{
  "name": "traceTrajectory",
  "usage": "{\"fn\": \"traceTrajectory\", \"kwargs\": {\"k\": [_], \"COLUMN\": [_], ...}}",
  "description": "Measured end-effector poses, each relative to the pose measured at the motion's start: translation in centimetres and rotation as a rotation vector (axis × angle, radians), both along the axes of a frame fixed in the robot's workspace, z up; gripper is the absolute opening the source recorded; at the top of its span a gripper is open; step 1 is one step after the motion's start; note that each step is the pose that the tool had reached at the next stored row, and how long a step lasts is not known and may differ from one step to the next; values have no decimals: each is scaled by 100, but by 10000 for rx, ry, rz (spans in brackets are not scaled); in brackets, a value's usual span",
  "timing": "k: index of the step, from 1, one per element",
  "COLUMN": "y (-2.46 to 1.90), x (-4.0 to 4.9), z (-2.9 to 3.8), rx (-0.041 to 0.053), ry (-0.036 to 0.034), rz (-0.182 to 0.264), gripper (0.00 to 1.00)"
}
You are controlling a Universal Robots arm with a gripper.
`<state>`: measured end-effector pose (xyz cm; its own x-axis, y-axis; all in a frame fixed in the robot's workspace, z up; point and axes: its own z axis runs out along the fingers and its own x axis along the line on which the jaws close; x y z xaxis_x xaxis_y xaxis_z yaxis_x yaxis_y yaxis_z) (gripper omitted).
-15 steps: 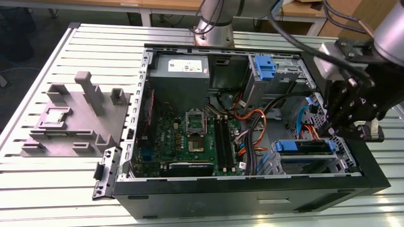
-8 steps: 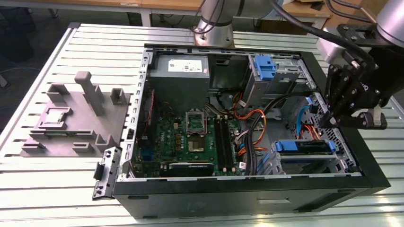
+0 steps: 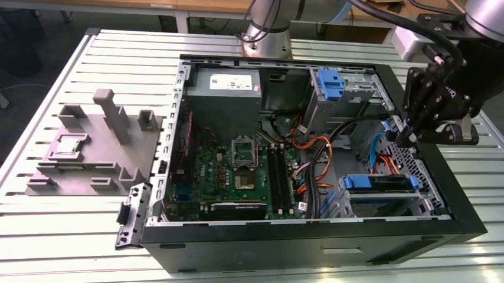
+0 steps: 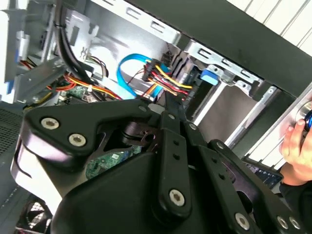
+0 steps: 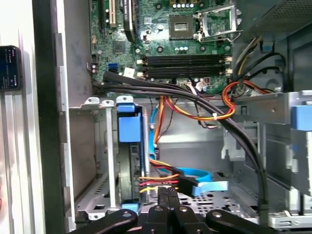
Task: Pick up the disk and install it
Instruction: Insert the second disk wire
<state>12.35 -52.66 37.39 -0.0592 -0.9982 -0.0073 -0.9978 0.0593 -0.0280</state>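
The disk (image 3: 380, 183) lies in the lower drive bay at the front corner of the open computer case (image 3: 315, 236), on the exterior view's right, its blue rails showing along its edges. In the first wrist view the disk (image 5: 128, 161) stands edge-on in the metal bay, a blue rail tab at its end. My gripper (image 3: 406, 139) hangs over the case's side wall just above that bay, and its black fingers (image 5: 163, 197) are pressed together with nothing between them. Orange, red and blue cables (image 5: 195, 178) run between the fingertips and the disk.
A tall blue bracket (image 3: 331, 82) sits in the upper bay beside the power supply (image 3: 224, 82). The motherboard (image 3: 236, 171) covers part of the case floor. A grey fixture (image 3: 94, 147) holding a small silver chip stands on the slatted table at the exterior view's left. A hand (image 4: 295, 146) rests outside the case.
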Motion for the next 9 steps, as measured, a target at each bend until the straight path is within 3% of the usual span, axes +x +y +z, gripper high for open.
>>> {"fn": "traceTrajectory", "kwargs": {"k": [2, 9], "y": [32, 36], "x": [0, 0], "z": [17, 18], "rx": [-1, -1], "ry": [4, 4], "rz": [5, 10], "gripper": [10, 10]}}
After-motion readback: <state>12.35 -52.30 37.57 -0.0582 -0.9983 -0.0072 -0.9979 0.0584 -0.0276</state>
